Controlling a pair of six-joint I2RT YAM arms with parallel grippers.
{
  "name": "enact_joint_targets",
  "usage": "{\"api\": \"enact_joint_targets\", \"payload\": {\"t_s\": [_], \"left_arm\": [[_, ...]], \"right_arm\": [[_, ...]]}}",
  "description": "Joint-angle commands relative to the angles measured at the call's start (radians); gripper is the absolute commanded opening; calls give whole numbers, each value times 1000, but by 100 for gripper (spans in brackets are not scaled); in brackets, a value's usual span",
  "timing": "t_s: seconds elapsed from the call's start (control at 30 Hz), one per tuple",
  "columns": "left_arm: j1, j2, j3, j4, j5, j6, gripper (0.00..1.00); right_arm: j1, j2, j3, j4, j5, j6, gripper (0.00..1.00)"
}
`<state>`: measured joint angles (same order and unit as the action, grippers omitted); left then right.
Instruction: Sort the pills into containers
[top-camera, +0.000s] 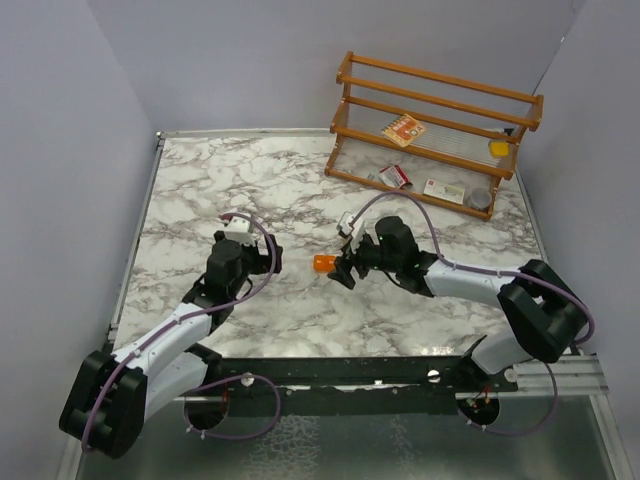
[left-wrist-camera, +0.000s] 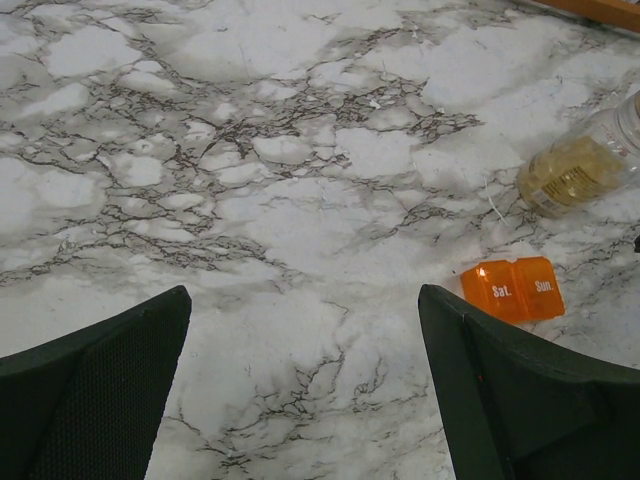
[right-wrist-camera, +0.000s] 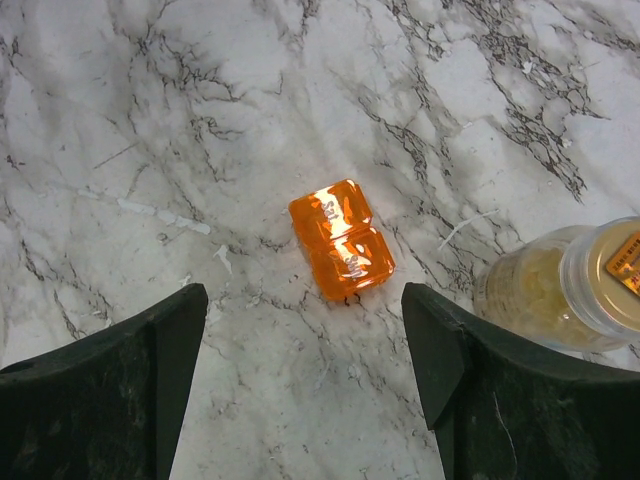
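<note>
While both arms reach out over the marble table (top-camera: 250, 180), the left gripper (left-wrist-camera: 303, 300) hangs with its two dark fingers (left-wrist-camera: 100, 390) spread as wide as they go, nothing between them but bare tabletop. The right gripper (right-wrist-camera: 302, 295) is spread wide as well and holds nothing; its fingers (right-wrist-camera: 110, 390) sit low over the table near the middle. The small orange box (right-wrist-camera: 341, 238) lies flat on the marble just ahead of the gap between the right gripper's fingers, touching neither one. It is made of two joined cells with closed lids, marked "Sat." and "Sun." in the left wrist view. From above, the box sits between the two grippers, much closer to the right one. The clear jar (right-wrist-camera: 565, 290) stands near the box but apart from it, and appears to be upright, with pale yellow contents and a yellow label. It sits beside the right gripper's outer finger; whether the two touch I cannot tell. At the far right corner of the table stands a wooden rack (top-camera: 440, 100) with red-and-white packets (top-camera: 403, 130) on and under it, and a grey tin (top-camera: 480, 198) at its foot.
</note>
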<state>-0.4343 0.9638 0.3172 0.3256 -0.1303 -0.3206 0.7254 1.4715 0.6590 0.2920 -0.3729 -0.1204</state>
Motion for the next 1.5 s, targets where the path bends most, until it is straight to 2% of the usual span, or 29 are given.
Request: {"api": "enact_joint_targets", "payload": {"t_s": [0.0,0.27,0.7,1.47], "left_arm": [[-5,-17,-13,-22,21,-9,99],[-5,-11,-15,-25,25,-17,99],[-5,-10,-25,-25,9,-20,99],[-5,-10,-29,-24,5,-22,99]], "right_arm": [[5,49,45,22,-9,-24,80],[5,132,97,15,-58,-46,80],[5,257,175,4,-32,-104,80],[3,310,125,75,32,-67,80]]}}
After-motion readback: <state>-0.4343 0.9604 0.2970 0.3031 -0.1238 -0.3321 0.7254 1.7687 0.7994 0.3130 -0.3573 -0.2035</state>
